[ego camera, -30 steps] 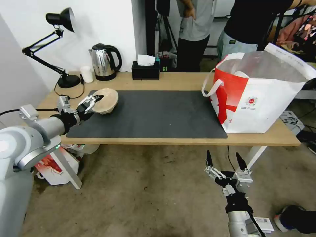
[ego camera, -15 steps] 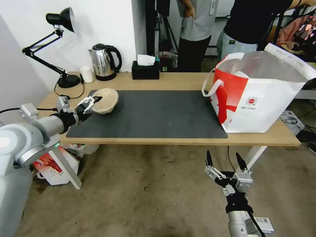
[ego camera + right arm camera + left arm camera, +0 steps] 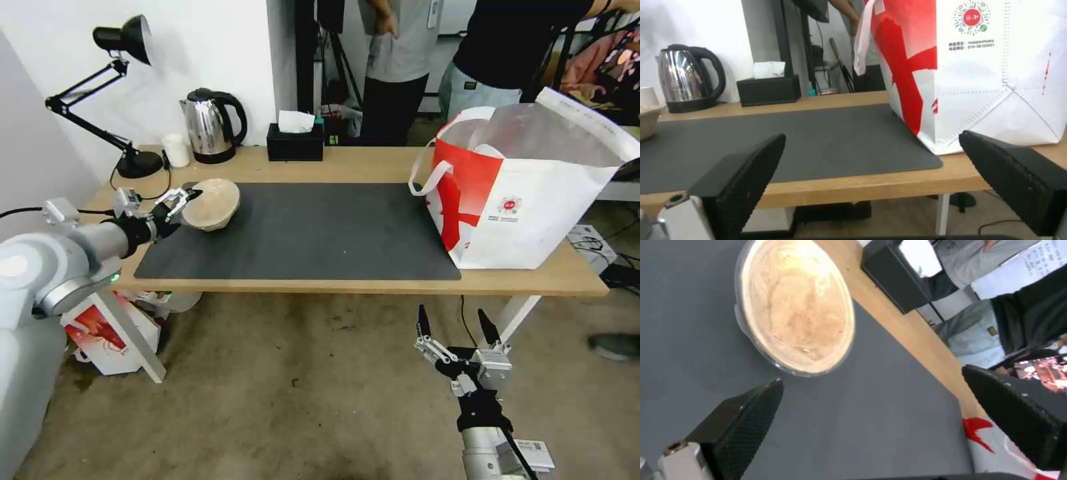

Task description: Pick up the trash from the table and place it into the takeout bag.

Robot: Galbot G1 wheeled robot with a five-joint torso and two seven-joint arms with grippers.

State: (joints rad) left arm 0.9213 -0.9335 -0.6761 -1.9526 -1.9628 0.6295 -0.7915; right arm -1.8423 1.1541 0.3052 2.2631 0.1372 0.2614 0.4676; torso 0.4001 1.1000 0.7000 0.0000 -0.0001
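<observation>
Left pincer (image 3: 179, 200) wide open at near rim of beige fibre bowl (image 3: 212, 203), pulled back toward the robot's left versus a second ago. Bowl upright on dark grey mat (image 3: 320, 233) at left end of surface (image 3: 373, 165), not gripped; in left wrist view bowl (image 3: 795, 306) sits beyond the fingertips (image 3: 751, 410), apart. Looks like re-approach, grasp not yet made. Takeout bag (image 3: 527, 193) upright at right end, well apart. Right pincer (image 3: 457, 330) parked below surface edge, spread wide, empty.

Probably a robotics lab or test room: bare concrete floor (image 3: 280, 387), tripod legs (image 3: 343, 67) behind the table (image 3: 373, 163), loose cables, and people standing by watching.
</observation>
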